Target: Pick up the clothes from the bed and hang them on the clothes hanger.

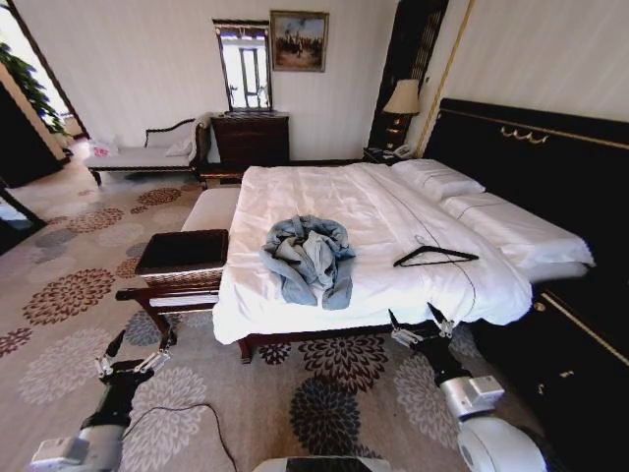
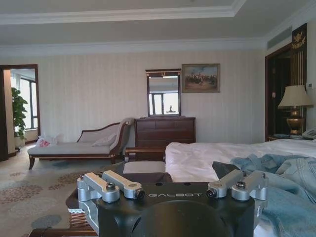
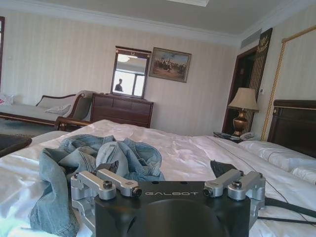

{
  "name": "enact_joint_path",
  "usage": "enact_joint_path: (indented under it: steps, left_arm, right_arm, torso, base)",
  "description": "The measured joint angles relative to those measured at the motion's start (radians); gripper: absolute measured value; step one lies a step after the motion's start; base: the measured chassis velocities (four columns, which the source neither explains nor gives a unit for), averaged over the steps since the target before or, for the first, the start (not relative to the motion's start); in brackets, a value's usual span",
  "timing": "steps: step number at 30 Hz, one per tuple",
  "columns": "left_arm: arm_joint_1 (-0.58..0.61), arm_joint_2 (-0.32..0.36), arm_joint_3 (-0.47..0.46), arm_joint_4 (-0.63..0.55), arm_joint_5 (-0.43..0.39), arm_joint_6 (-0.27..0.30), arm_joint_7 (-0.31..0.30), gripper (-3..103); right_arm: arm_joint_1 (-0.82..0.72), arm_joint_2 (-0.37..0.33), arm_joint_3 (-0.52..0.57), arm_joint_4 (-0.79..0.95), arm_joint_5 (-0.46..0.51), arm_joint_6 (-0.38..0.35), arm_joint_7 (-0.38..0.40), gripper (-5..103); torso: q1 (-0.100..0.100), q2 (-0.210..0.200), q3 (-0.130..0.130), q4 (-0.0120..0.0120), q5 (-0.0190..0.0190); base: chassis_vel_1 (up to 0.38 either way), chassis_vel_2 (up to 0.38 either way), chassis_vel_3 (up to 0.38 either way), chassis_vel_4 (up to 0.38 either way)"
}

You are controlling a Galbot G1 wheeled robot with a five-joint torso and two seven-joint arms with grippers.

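Denim jacket crumpled mid-bed near foot edge; black hanger flat on sheet to its right, apart. Left gripper and right gripper low before the bed, jaws wide, empty.

One bed, white sheets. One denim jacket, crumpled. One black clothes hanger. Two pillows at the headboard. One table lamp. One dresser, one mirror above it, one framed painting. One chaise. One pale bench. Two grippers: left gripper, right gripper.
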Motion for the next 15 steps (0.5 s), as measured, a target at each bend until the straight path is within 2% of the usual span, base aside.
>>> enact_joint_path:
  steps: [12, 13, 15]
  left_arm:
    - [-0.007, -0.013, -0.007, 0.015, 0.009, -0.004, 0.000, 100]
    - [-0.009, -0.012, -0.007, 0.016, 0.010, -0.004, 0.000, 100]
    - [-0.011, -0.011, -0.007, 0.017, 0.011, -0.004, 0.000, 100]
  right_arm:
    - [0.002, 0.022, 0.027, -0.020, 0.006, 0.007, -0.007, 100]
    - [0.000, 0.026, 0.026, -0.023, 0.004, 0.008, -0.007, 103]
    - [-0.001, 0.029, 0.024, -0.027, 0.002, 0.007, -0.003, 100]
  torso:
    - [0.000, 0.000, 0.000, 0.0000, 0.0003]
    - [0.000, 0.000, 0.000, 0.0000, 0.0002]
    - [0.000, 0.000, 0.000, 0.0000, 0.0002]
  base:
    - [0.000, 0.000, 0.000, 0.000]
    - [0.000, 0.000, 0.000, 0.000]
    - [0.000, 0.000, 0.000, 0.000]
